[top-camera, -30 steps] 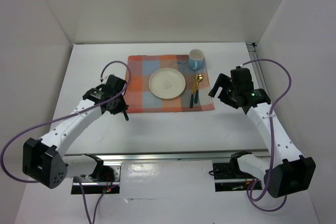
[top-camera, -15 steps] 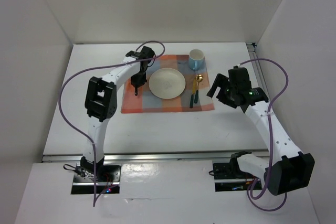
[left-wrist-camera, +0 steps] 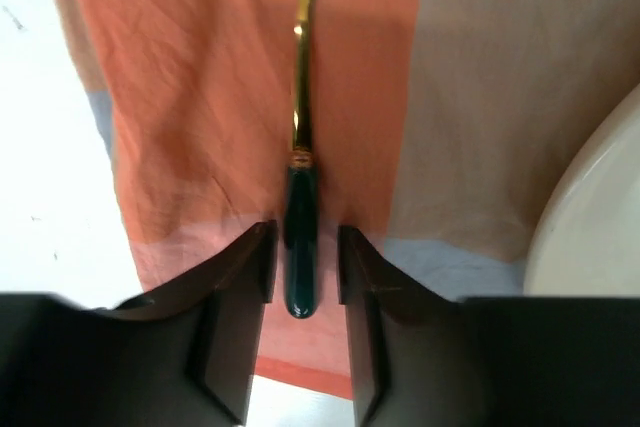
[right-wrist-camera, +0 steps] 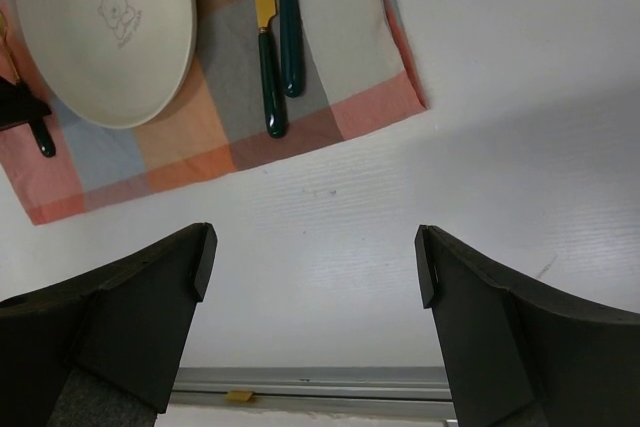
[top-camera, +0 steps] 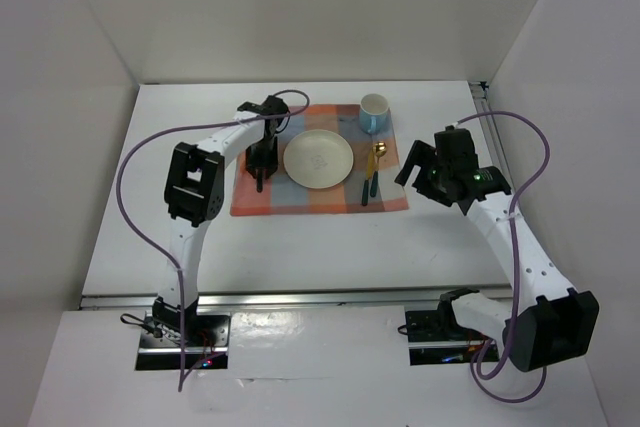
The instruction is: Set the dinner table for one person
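On the white dinner table [top-camera: 300,247] lies an orange-and-blue-grey checked cloth [top-camera: 300,197]. On it stand a cream plate [top-camera: 318,158] and a light blue cup [top-camera: 373,112]. A knife [top-camera: 365,187] and a gold spoon [top-camera: 378,152] lie right of the plate. My left gripper [top-camera: 262,162] is low over the cloth, left of the plate. A fork [left-wrist-camera: 300,197] with a gold head and dark green handle lies on the cloth [left-wrist-camera: 200,97]. Its handle end sits between my left gripper's [left-wrist-camera: 303,267] jaws, with a thin gap on each side. My right gripper [right-wrist-camera: 315,267] is wide open and empty over bare table [right-wrist-camera: 400,247].
White walls close in the table at the back and both sides. A metal rail [right-wrist-camera: 330,379] runs along the near edge. In the right wrist view the plate [right-wrist-camera: 100,27], the knife [right-wrist-camera: 264,57] and the spoon handle [right-wrist-camera: 289,42] lie on the cloth [right-wrist-camera: 200,137].
My left arm swung from the table left of the cloth onto the cloth beside the plate, bringing the fork. In the last half second it shifted slightly nearer. The right arm barely moved.
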Controlling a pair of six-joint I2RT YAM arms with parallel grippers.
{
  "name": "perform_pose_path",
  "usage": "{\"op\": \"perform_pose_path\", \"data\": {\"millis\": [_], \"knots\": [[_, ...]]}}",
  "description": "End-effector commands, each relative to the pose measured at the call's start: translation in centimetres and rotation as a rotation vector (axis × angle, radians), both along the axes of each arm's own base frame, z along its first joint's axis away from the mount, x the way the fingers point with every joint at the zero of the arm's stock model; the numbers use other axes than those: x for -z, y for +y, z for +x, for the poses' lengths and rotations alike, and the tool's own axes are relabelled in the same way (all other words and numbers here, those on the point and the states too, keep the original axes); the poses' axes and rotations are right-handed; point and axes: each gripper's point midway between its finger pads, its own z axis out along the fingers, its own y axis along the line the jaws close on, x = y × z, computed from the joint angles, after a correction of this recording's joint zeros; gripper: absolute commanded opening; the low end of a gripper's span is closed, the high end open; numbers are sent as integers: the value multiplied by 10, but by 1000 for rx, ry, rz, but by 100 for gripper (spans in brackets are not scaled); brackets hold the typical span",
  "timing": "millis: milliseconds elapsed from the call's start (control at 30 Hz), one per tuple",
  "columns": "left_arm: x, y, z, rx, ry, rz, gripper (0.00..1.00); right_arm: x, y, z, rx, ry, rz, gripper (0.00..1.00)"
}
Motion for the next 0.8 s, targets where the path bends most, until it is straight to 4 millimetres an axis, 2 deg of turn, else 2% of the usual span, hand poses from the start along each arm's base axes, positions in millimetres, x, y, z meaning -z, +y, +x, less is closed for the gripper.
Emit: {"op": "perform_pose_path", "data": {"millis": [0, 67, 100, 200, 233, 267, 333, 367, 467, 500, 533, 567, 600, 633, 667, 767], "knots": [[-10, -2, -2, 3, -11, -35, 56, -10, 1, 6, -2, -29, -11, 95], [-18, -1, -3, 3, -18, -38, 59, -8, -1, 4, 4, -21, -20, 96], [-29, -1, -4, 3, -31, -42, 66, -8, -3, 5, 10, -23, -27, 98], [-51, -2, -7, 6, -66, -64, 68, -12, -4, 7, 17, -25, -34, 100], [-72, -5, -11, 15, -99, -76, 69, -12, -5, 9, 23, -17, -43, 100], [-83, -3, -13, 24, -112, -78, 69, -7, -6, 7, 23, 4, -48, 100], [-107, -7, -18, 36, -162, -97, 69, -12, -10, 11, 40, 3, -68, 100], [-132, -6, -26, 50, -203, -122, 69, -7, -12, 10, 46, 23, -81, 100], [-157, -8, -41, 64, -252, -179, 69, -10, -15, 13, 61, 11, -95, 100], [-182, -13, -47, 94, -327, -223, 69, -10, -15, 13, 61, 11, -95, 100], [-178, -14, -58, 103, -319, -245, 68, -6, -15, 11, 60, 21, -98, 100], [-183, -23, -67, 132, -331, -298, 68, -3, -15, 11, 67, 25, -93, 100], [-191, -22, -78, 153, -382, -328, 68, 1, -15, 9, 67, 33, -95, 100], [-209, -28, -80, 174, -438, -362, 68, 1, -16, 9, 67, 34, -95, 100], [-197, -25, -91, 167, -416, -369, 68, 5, -15, 9, 76, 40, -88, 100], [-200, -22, -110, 161, -467, -399, 68, 9, -11, 6, 67, 52, -77, 100]]}}
